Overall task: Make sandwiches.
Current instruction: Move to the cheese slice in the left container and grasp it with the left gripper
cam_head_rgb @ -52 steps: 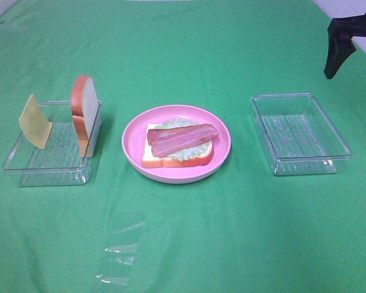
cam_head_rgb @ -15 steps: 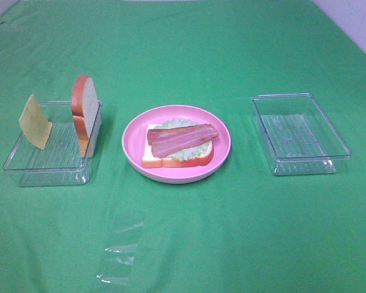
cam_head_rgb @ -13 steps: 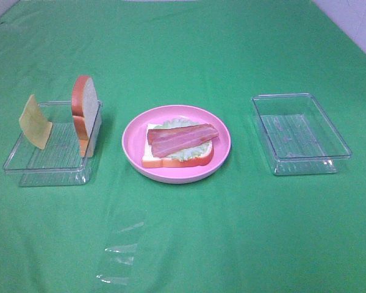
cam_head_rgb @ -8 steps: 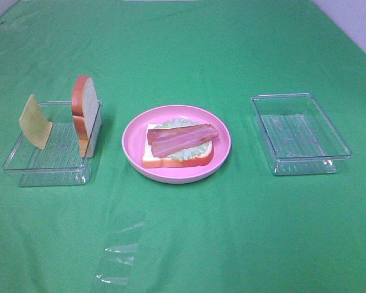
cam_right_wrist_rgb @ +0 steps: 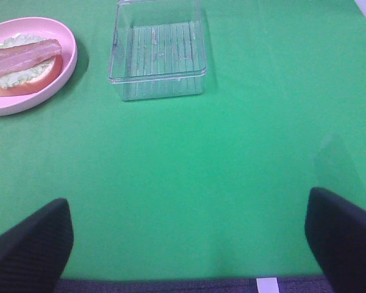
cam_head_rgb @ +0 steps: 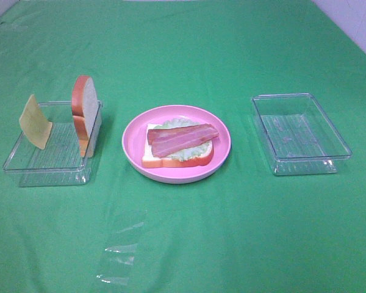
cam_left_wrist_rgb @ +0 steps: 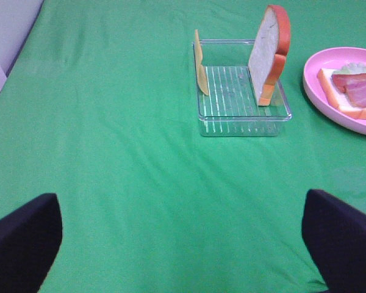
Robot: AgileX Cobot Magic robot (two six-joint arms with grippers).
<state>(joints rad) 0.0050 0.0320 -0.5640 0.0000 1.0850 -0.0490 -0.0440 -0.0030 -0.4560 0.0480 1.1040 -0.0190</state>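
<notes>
A partial sandwich [cam_head_rgb: 178, 145] lies on a round pink plate [cam_head_rgb: 134, 137]: a bread slice, green lettuce [cam_head_rgb: 198, 146] and red-brown bacon strips [cam_head_rgb: 182, 138] on top. It also shows in the left wrist view [cam_left_wrist_rgb: 354, 91] and the right wrist view [cam_right_wrist_rgb: 21, 64]. A second bread slice [cam_head_rgb: 85, 121] stands upright in a clear tray [cam_head_rgb: 46, 162], with a yellow cheese square [cam_head_rgb: 35, 122] leaning at its left end. My left gripper [cam_left_wrist_rgb: 183, 244] and right gripper [cam_right_wrist_rgb: 183, 244] are open, empty, and far back from everything. Neither shows in the exterior view.
An empty clear tray [cam_head_rgb: 300, 133] stands right of the plate and shows in the right wrist view [cam_right_wrist_rgb: 158, 52]. A clear plastic sheet [cam_head_rgb: 119, 250] lies on the green cloth near the front. The table's edge runs along the right wrist view's lower border.
The dark arm at the top right 3.5 s ago has left the exterior view. Nothing on the table has moved.
</notes>
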